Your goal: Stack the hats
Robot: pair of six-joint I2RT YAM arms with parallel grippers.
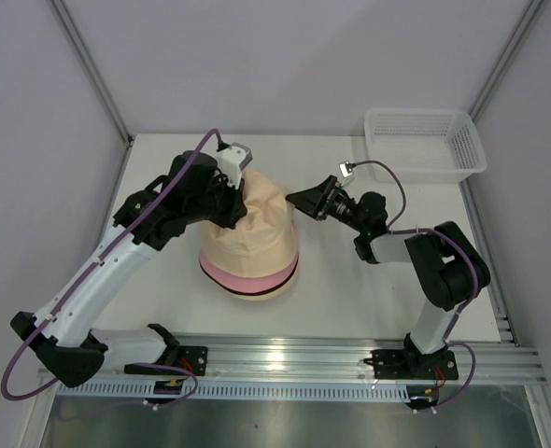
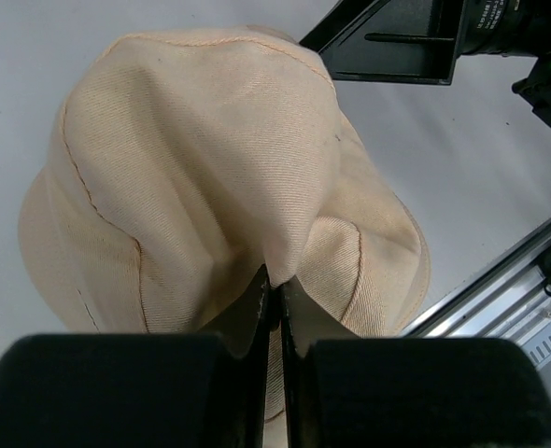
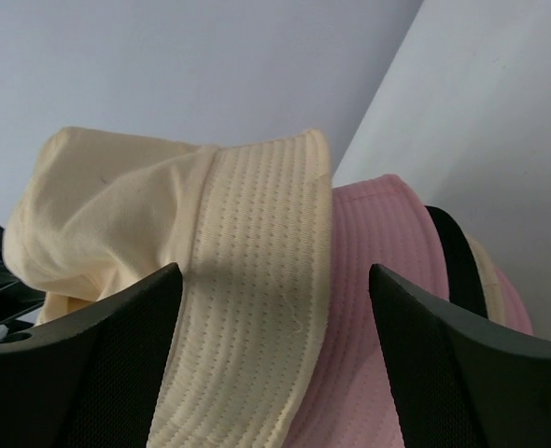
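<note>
The cream hat [image 1: 257, 219] sits on top of the stack at the middle of the counter [image 1: 350, 299], with its crown pulled up into a peak. The left end effector [image 2: 275, 289] is clenched on a fold of that crown, on the hat's 10 o'clock side in the top view. The right end effector [image 3: 275, 280] is released. Its fingers stand wide either side of the cream brim, at about 2 o'clock from the stack, and they do not touch the cloth.

The step in hand looks like seating this top hat. To do it well, I would lower the pinched crown straight down rather than drag it sideways, which could shift the soft layers below. The right fingers could close on the brim and draw it down evenly. The pinch should let go only once the crown rests flat.

The count is four hats in the stack:
- One cream hat.
- One pink hat [image 3: 369, 243].
- One black hat [image 3: 453, 257], seen only as a strip.
- One pale hat [image 3: 486, 271], seen only as an edge beyond the black.

There is also one white basket [image 1: 470, 149], well apart at 2 o'clock, and two arms.
</note>
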